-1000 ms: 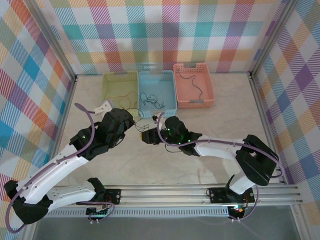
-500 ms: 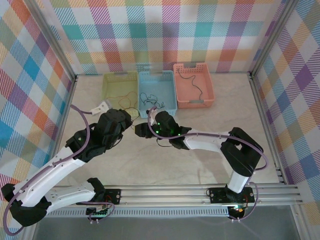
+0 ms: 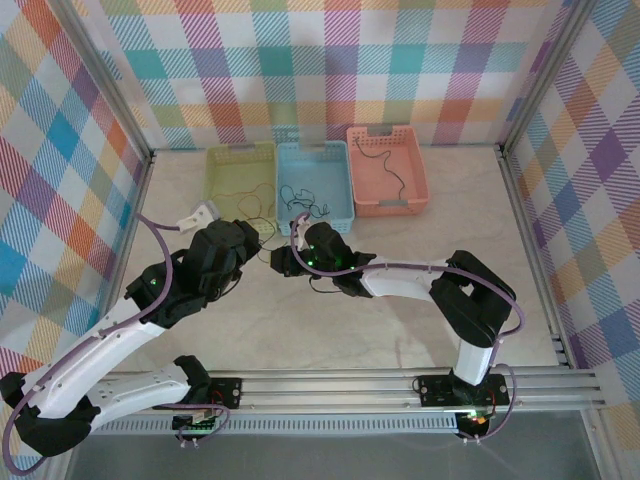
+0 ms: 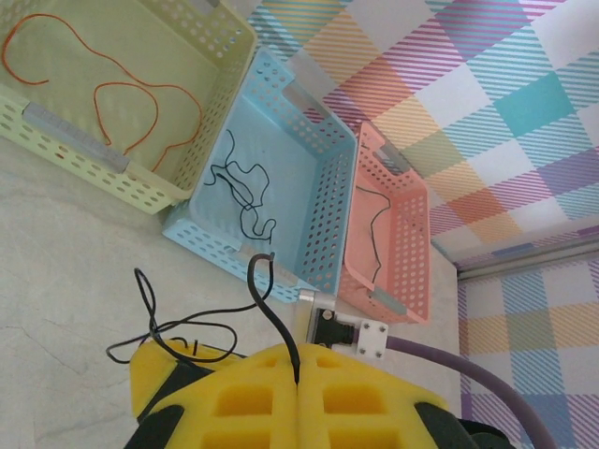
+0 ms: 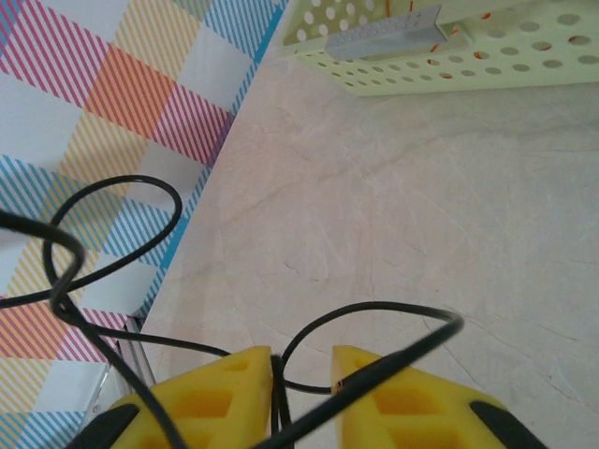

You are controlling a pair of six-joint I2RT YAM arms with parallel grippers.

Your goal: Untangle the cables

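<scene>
Freeing the black cable (image 5: 384, 306), which hangs in the air between the two grippers, seems to be the step in hand. The left gripper (image 4: 296, 393) is clamped on it, and the right gripper (image 5: 301, 383) has its jaws slightly apart around it. Next, I think, the right one must close, then pull away gently.

Robotics lab test cell: a left arm (image 3: 120, 330) and right arm (image 3: 420, 285) bolted to an aluminium rail (image 3: 330, 385) at bottom, a marble-look tabletop (image 3: 400, 250) enclosed by plaid-printed panels (image 3: 330, 60) on aluminium posts (image 3: 105, 75).
</scene>
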